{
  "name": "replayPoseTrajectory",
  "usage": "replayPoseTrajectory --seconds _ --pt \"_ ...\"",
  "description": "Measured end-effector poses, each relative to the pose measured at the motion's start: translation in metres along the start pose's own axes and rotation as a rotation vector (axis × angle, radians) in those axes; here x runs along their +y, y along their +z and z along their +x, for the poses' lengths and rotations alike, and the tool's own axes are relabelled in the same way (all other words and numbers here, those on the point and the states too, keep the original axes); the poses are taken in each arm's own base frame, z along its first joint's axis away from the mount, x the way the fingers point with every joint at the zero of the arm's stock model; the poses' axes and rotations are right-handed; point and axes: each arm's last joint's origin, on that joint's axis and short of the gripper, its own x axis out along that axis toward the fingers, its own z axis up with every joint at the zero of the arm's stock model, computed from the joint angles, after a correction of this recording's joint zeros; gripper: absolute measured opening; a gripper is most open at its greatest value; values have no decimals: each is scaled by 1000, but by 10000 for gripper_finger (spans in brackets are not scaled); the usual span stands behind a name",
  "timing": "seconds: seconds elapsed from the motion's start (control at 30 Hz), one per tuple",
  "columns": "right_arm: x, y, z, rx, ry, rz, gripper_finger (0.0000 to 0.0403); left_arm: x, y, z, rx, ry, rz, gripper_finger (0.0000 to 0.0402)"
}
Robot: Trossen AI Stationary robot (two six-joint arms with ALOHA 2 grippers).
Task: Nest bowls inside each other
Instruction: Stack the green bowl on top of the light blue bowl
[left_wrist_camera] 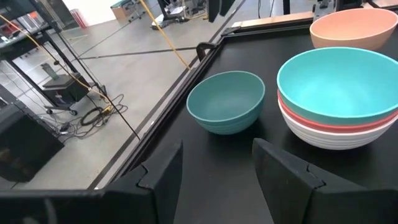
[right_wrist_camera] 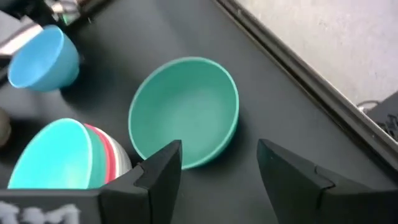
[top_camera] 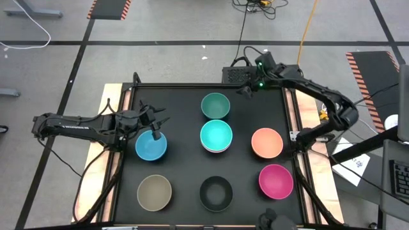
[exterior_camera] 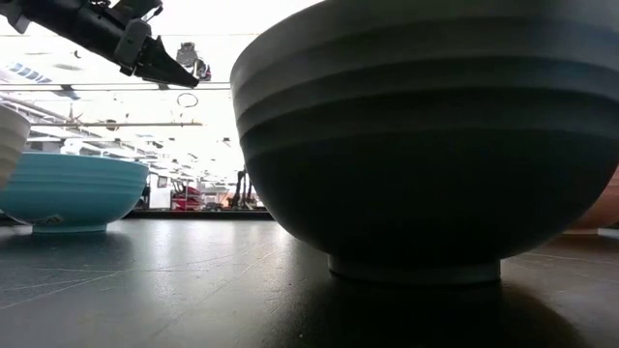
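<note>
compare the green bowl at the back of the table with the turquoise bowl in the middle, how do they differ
The green bowl stands alone on the table; the turquoise bowl sits nested on top of a red-pink bowl and a white bowl. The green bowl is a darker sea green; the turquoise bowl is brighter and bluer. The green one lies nearer the right gripper. Both are upright, empty and of like size.

The left gripper (top_camera: 155,122) sits left of centre in the high view, fingers parted. The right gripper (top_camera: 245,89) hangs at upper centre-right, its 2 fingers apart.
</note>
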Motion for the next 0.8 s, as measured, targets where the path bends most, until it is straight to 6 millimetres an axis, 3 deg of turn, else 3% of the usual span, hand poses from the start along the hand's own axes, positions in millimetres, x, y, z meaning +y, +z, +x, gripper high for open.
replayPoseTrajectory --seconds 0.47,0.8 --pt "-13 24 21 149 9 19 203 -1 0 0 -4 -20 -11 198" --pt "-11 30 52 295 51 10 203 -1 0 0 -4 -28 -7 198"
